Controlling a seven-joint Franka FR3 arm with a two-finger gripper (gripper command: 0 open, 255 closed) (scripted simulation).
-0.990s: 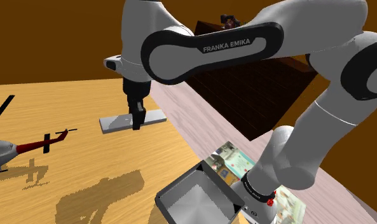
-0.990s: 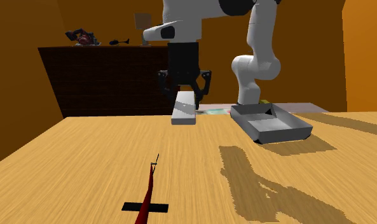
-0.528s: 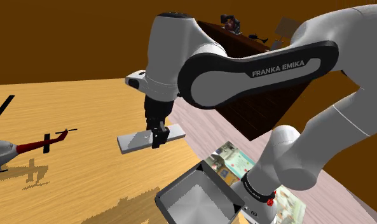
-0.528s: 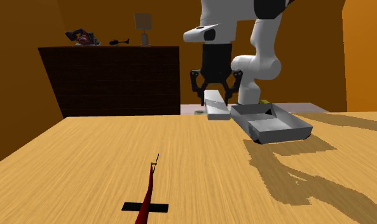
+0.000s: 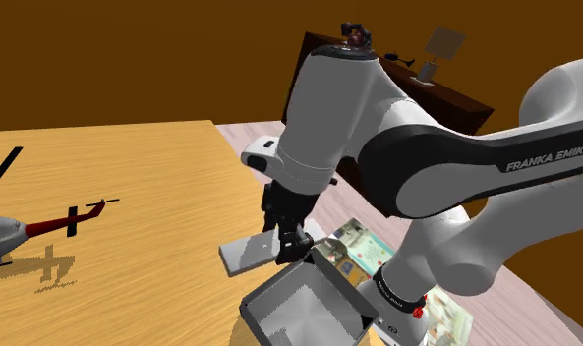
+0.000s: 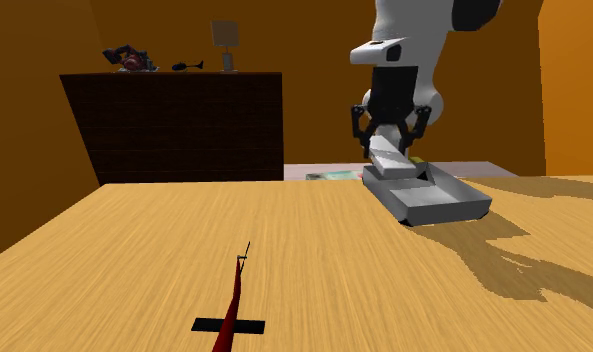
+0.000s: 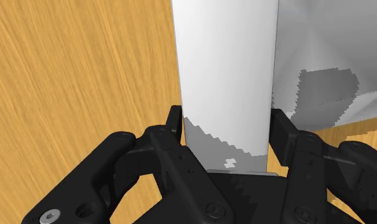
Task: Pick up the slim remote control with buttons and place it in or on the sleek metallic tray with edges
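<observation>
1. The only container is a single tray with a dark rim and raised walls. It sits on the wooden table at the edge nearest the arm's base, and its pale grey bottom shows bare in the shoulder view.
2. One remote, drawn as a plain light grey slab, is off the table. The black end effector is clenched across its width and grasps it.
3. In the second exterior view the remote hangs tilted in the end effector, and its lower end is above the far left corner of the tray.
4. In the wrist view the fingers of the end effector press on both long sides of the remote. Beneath it, wood lies on one side and the grey tray on the other.
5. One toy helicopter with a red tail stands on the table at the shoulder view's left, well apart from the tray, with open wood between them.
6. Beyond the table's edge is a pale plank floor, where one printed sheet lies just beside the tray.
7. One dark cabinet stands past the table's far edge, with three small items on top.
</observation>
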